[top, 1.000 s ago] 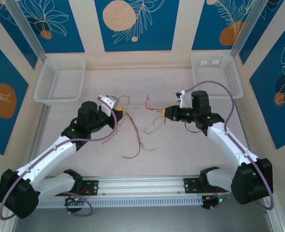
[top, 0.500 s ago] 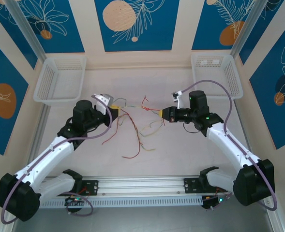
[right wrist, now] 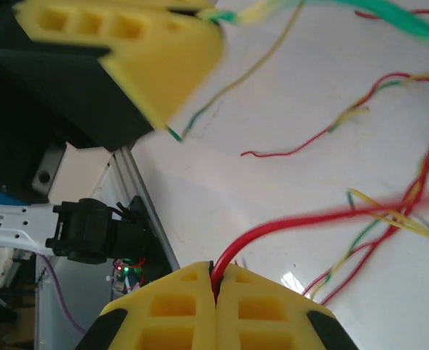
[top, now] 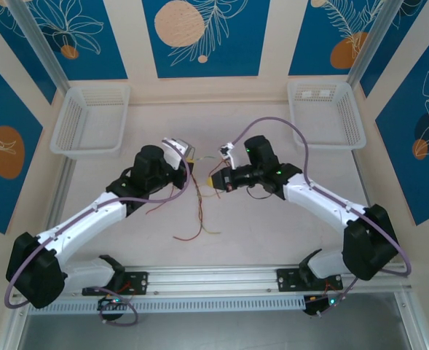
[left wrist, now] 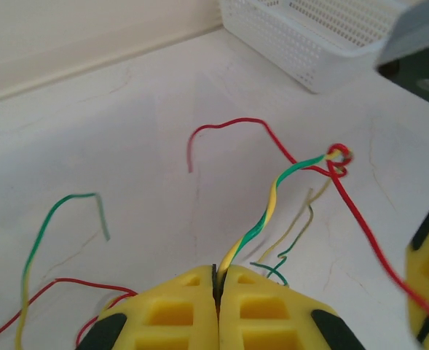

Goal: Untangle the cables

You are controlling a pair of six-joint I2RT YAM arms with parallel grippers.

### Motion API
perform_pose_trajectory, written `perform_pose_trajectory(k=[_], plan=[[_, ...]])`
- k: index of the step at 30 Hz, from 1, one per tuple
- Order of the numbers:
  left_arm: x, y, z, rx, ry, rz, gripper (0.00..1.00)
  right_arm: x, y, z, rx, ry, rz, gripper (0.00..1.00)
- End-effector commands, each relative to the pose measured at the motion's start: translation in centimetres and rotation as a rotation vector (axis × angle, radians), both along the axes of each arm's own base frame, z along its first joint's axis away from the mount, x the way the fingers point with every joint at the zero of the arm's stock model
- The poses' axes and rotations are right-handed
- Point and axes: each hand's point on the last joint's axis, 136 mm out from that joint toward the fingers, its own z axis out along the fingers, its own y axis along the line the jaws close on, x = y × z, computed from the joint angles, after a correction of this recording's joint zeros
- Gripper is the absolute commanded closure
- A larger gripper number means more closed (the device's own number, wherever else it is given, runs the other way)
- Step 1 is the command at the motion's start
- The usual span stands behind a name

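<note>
Thin cables (top: 200, 206), red and yellow-green, hang in a slack bunch between my two grippers at the table's middle, with ends trailing toward the near edge. My left gripper (top: 189, 171) is shut on a twisted yellow-green cable (left wrist: 269, 211), pinched at the jaw tips (left wrist: 218, 271). That cable runs to a small knot (left wrist: 338, 154) with a red cable (left wrist: 229, 122). My right gripper (top: 215, 180) is shut on a red cable (right wrist: 301, 222) that leaves its tips (right wrist: 215, 270) to the right. More red and yellow cables (right wrist: 389, 211) lie beyond it. The grippers sit close together, almost touching.
White mesh baskets stand at the back left (top: 90, 120) and back right (top: 325, 109); the right one is also in the left wrist view (left wrist: 323, 36). An aluminium rail (top: 214, 281) runs along the near edge. The left gripper's yellow finger (right wrist: 127, 36) fills the right wrist view's upper left.
Both grippers have moved inward toward each other, the right one far to the left. The cables stretched between them have gone slack and bunched at the middle. Both stay shut.
</note>
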Motion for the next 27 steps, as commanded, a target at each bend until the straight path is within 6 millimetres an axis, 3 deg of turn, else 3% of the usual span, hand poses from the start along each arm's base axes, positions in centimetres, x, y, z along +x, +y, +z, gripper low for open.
perform_pose_trajectory(k=[1,3,7,8,10,13,16,21,27], plan=[[-0.4,-1.8,2.6,-0.050,-0.063,-0.053,1.00,1.2,1.5,-0.7,-0.074,-0.048,-0.026,1.00],[-1.0,-2.5,3.1,-0.048,-0.074,-0.094,1.00,3.1,0.9,-1.9,-0.126,-0.037,-0.146,1.00],[-2.0,-3.0,3.6,-0.053,-0.089,-0.141,1.00,4.3,0.9,-1.5,-0.137,-0.089,-0.239,1.00],[-2.1,-3.0,3.6,-0.056,-0.091,-0.144,1.00,4.6,0.9,-1.3,-0.143,-0.106,-0.255,0.94],[-2.3,-2.9,3.5,-0.058,-0.095,-0.144,1.00,4.6,1.0,-0.5,-0.138,-0.136,-0.257,0.71],[-2.9,-3.0,3.0,-0.043,-0.085,-0.178,1.00,3.9,0.6,1.4,-0.099,-0.208,-0.246,0.60],[-3.1,-2.8,2.6,-0.030,-0.091,-0.180,1.00,2.1,-0.5,4.4,-0.040,-0.317,-0.198,0.49],[-3.7,-2.6,1.9,0.012,-0.117,-0.222,1.00,-1.5,-4.9,9.0,0.004,-0.464,-0.177,0.38],[-4.8,-3.2,1.2,0.047,-0.138,-0.315,1.00,-1.5,-11.0,12.5,0.045,-0.407,-0.290,0.33]])
